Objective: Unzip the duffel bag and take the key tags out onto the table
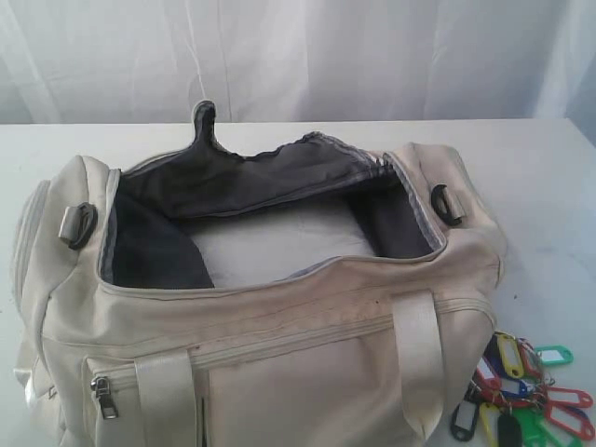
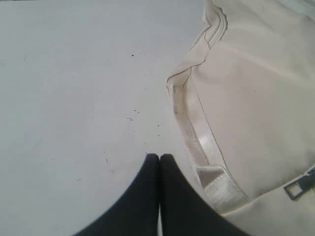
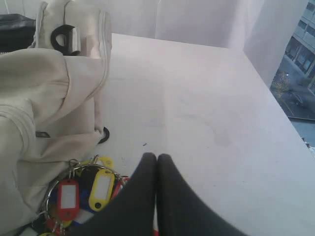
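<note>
The cream duffel bag (image 1: 279, 317) sits on the white table (image 1: 549, 186) with its top zipper undone, showing dark grey lining and a pale bottom. The bunch of coloured key tags (image 1: 526, 386) lies on the table by the bag's right end; the right wrist view shows the key tags (image 3: 86, 189) too, next to the duffel bag (image 3: 44, 98). My right gripper (image 3: 156, 157) is shut and holds nothing, just beside the tags. Over bare table (image 2: 74, 88) next to the duffel bag (image 2: 256, 88), my left gripper (image 2: 159, 157) is shut and holds nothing. Neither gripper shows in the exterior view.
A white curtain (image 1: 298, 56) hangs behind the table. A metal zipper pull (image 1: 105, 399) hangs on the bag's front pocket. The table's far edge (image 3: 275, 98) drops off beside a window in the right wrist view.
</note>
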